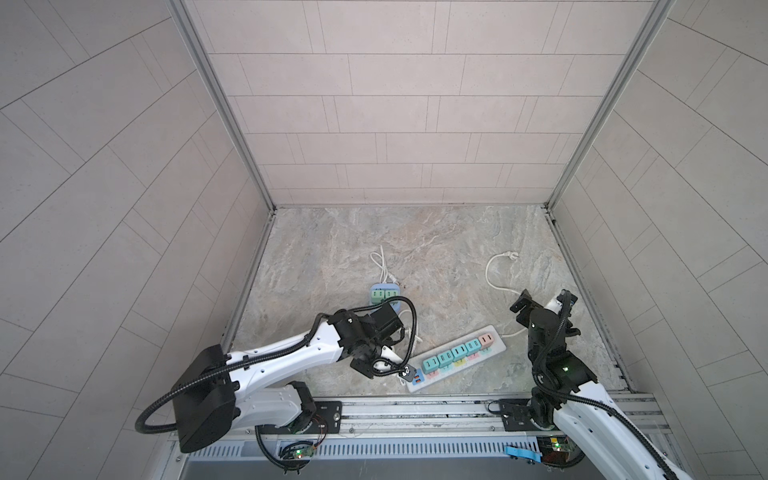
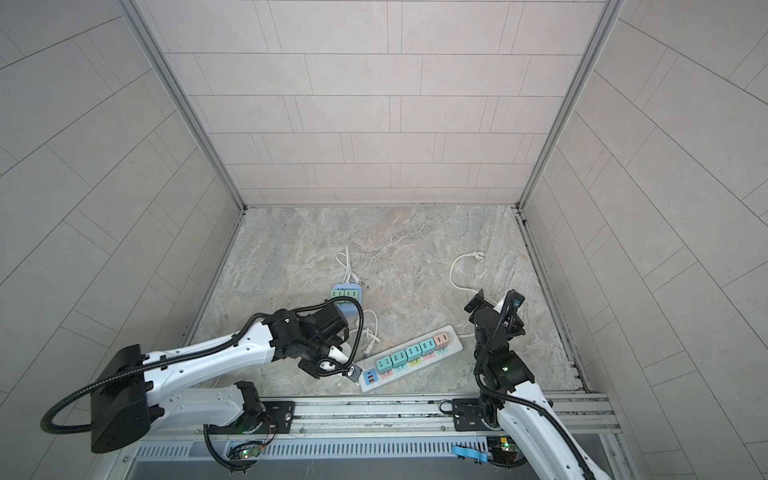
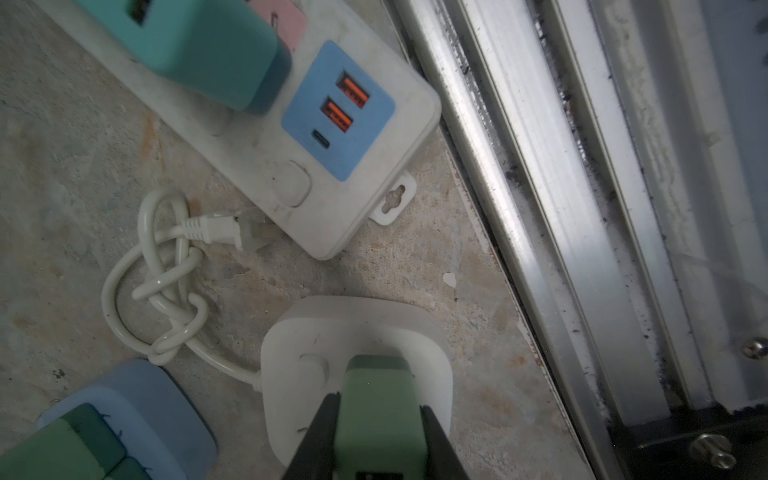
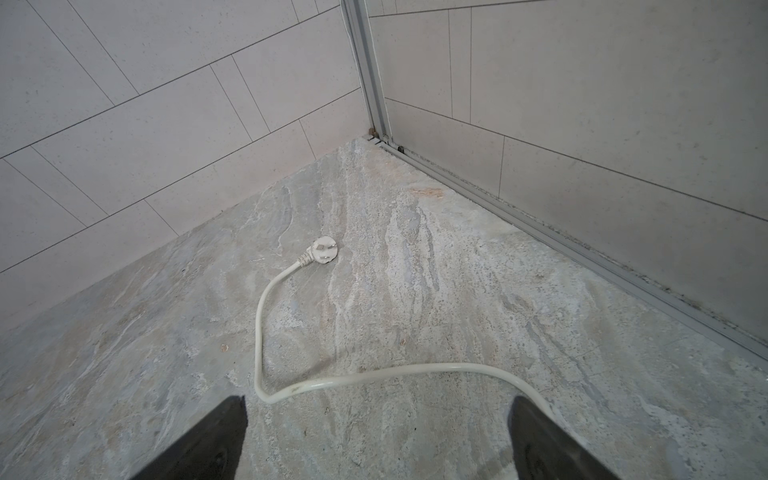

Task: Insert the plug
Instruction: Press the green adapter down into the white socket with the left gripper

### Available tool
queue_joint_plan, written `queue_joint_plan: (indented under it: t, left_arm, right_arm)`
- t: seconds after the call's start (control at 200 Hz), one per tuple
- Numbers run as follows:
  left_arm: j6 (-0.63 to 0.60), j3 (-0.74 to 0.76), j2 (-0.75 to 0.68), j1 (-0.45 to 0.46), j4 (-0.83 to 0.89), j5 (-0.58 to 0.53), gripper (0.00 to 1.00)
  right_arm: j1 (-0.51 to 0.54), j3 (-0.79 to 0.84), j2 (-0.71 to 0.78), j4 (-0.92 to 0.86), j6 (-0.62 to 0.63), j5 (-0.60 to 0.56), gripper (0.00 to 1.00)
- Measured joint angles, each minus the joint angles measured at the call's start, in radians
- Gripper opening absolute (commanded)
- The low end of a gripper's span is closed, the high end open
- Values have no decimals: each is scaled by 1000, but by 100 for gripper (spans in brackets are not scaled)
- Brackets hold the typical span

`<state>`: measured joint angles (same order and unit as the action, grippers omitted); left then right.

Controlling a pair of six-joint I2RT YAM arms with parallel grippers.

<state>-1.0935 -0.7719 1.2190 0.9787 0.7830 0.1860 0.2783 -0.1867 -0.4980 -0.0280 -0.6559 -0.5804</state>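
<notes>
The left pincer [image 3: 377, 402] was clenched on the green plug [image 3: 374, 386], which sat on the white socket block [image 3: 291, 353] beside the power strip [image 3: 365, 199]. The right pincer [image 4: 378, 405] stood released over the counter [image 4: 415, 291].

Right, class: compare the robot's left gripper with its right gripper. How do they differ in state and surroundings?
The left gripper has its jaws shut on a green plug; the right gripper has jaws wide open and empty. The left gripper is at a small white socket block near the power strip; the right gripper faces floor crossed by a white cord. Both have black jaws.
</notes>
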Motion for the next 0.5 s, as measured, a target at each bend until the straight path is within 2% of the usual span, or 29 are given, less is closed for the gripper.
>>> queue_joint_plan:
  t: [0.31,0.5]
  left_arm:
    - [2,-29,65,-1,8,3,0]
    - [-5,17,26,-36,-34,18,0]
  right_arm:
    - [0,0,0,0,0,0,100]
    - [0,0,0,0,0,0,100]
